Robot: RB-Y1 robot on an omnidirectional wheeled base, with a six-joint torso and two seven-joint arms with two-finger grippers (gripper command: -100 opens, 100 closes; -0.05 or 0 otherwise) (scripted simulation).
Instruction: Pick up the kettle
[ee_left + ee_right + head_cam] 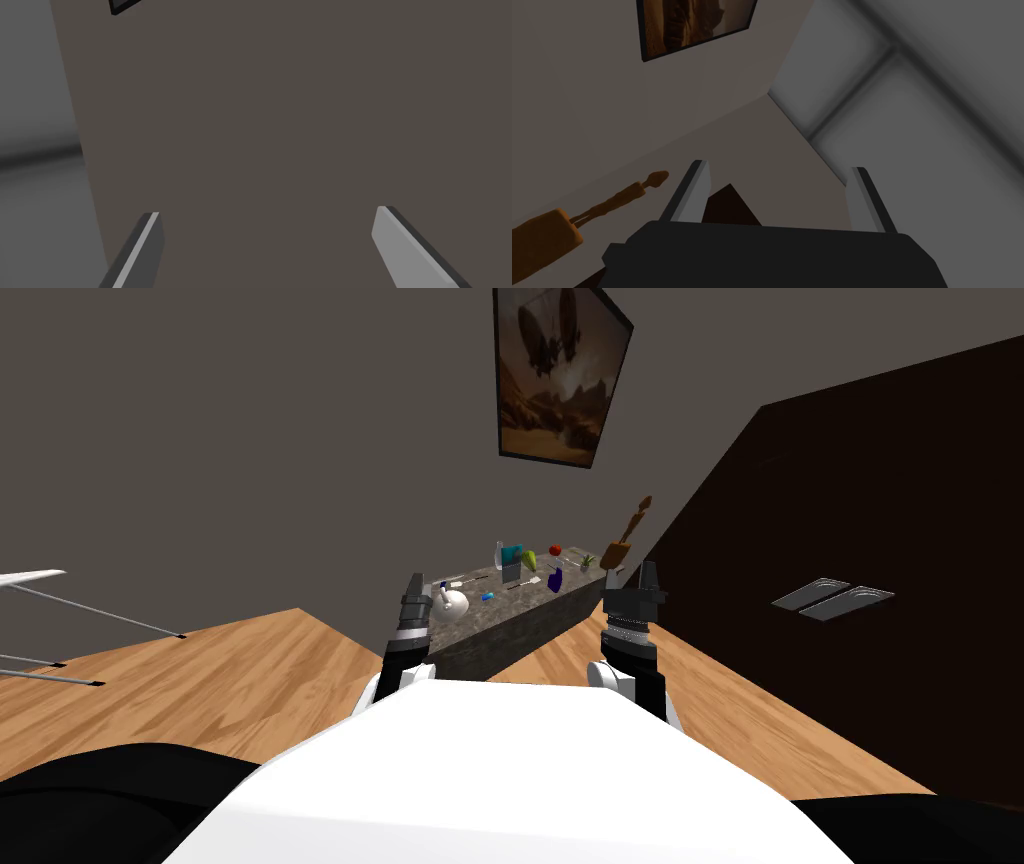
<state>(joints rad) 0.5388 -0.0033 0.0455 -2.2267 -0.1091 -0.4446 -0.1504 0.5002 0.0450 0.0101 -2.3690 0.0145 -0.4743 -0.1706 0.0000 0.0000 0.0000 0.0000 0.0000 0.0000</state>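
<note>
Left gripper point(267, 211): fingers point(395, 242) spread wide, nothing between them and nothing touched. In the head view it stands raised at the near left end of the counter point(520, 626), with the kettle just to its right; contact between the two cannot be told.

Right gripper point(778, 166): fingers point(688, 195) likewise spread and holding nothing. It is raised off the counter's right end, near a brown wooden long-handled tool point(547, 240) to its left.

Kettle point(452, 605): white and round-bodied, upright on the grey mottled counter top at its near left end. A small blue item point(488, 597), a dark blue bottle point(555, 580) and a teal box point(512, 554) stand farther along to the right.
</note>
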